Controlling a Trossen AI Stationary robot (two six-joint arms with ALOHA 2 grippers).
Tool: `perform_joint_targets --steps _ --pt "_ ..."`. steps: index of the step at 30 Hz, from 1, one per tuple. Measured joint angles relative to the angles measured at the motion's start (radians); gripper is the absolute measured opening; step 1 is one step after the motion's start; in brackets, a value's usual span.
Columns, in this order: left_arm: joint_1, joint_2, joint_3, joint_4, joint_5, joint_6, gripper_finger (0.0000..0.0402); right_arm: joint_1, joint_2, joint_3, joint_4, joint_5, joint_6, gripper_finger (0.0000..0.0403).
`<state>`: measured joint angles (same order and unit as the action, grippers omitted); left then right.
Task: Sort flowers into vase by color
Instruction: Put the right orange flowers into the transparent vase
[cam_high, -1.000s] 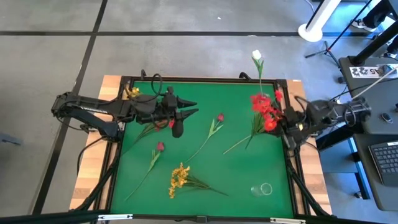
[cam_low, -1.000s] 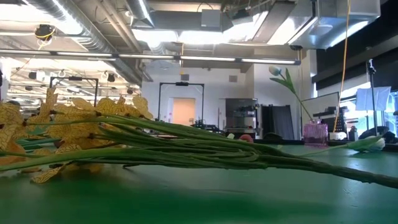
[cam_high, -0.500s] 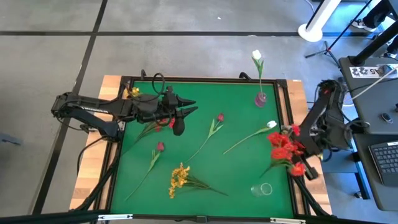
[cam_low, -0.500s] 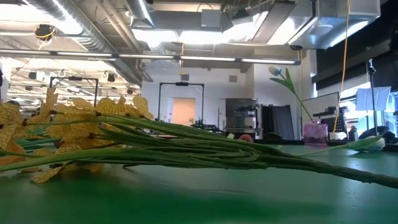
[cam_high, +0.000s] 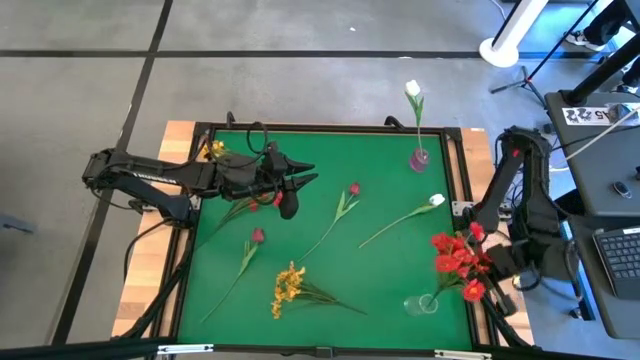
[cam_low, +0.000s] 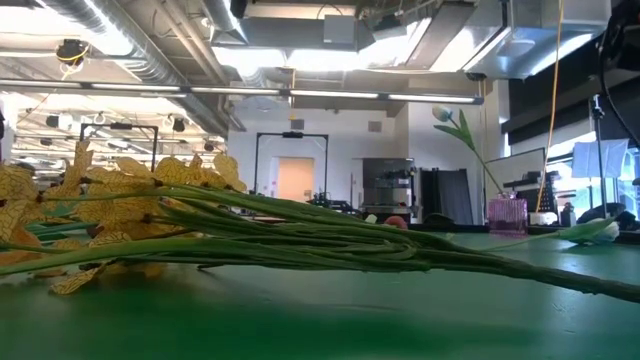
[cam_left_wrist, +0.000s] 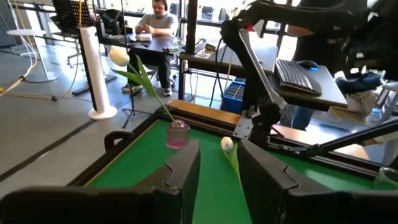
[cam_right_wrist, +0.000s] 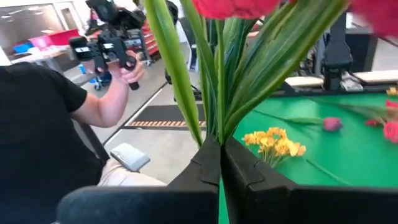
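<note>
My right gripper is shut on a bunch of red flowers by the table's near right corner. Its stem ends reach the clear glass vase; whether they are inside I cannot tell. A white tulip stands in the pink vase. Another white tulip, two dark pink buds and a yellow spray lie on the green mat. My left gripper is open above the mat's left half; a red flower lies just under it. My right gripper pinches the red bunch's green stems between its two fingers, which lie across them. The red heads stand beyond the fingers. The bunch is lifted clear of the mat and tilted, heads toward the right edge and stem ends toward the glass vase.
Another yellow spray lies at the far left corner by my left arm. A black raised rim frames the mat. A person in a black shirt sits just beyond the table's near side, holding a handheld device.
My right gripper has carried the red bunch from the far right part of the mat toward the near edge, swinging it over to the glass vase. The lying white tulip that it hid has come into view. My left arm has kept still.
</note>
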<state>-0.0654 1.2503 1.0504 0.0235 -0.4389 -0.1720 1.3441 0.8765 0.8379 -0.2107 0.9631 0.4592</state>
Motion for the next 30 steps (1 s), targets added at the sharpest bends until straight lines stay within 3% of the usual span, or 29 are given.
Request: perform_joint_targets --steps 9,19,30 --pt "0.000 0.000 0.000 -0.001 0.000 -0.005 0.0105 -0.002 0.102 0.000 -0.062 0.028 0.163 0.0000" --pt "-0.015 0.000 -0.001 -0.006 0.001 -0.012 0.0105 -0.002 0.084 0.000 -0.067 0.030 0.138 0.0000" --pt "-0.018 0.000 -0.001 -0.012 0.002 -0.029 0.0105 -0.002 0.024 0.000 -0.235 -0.022 0.212 0.0000"
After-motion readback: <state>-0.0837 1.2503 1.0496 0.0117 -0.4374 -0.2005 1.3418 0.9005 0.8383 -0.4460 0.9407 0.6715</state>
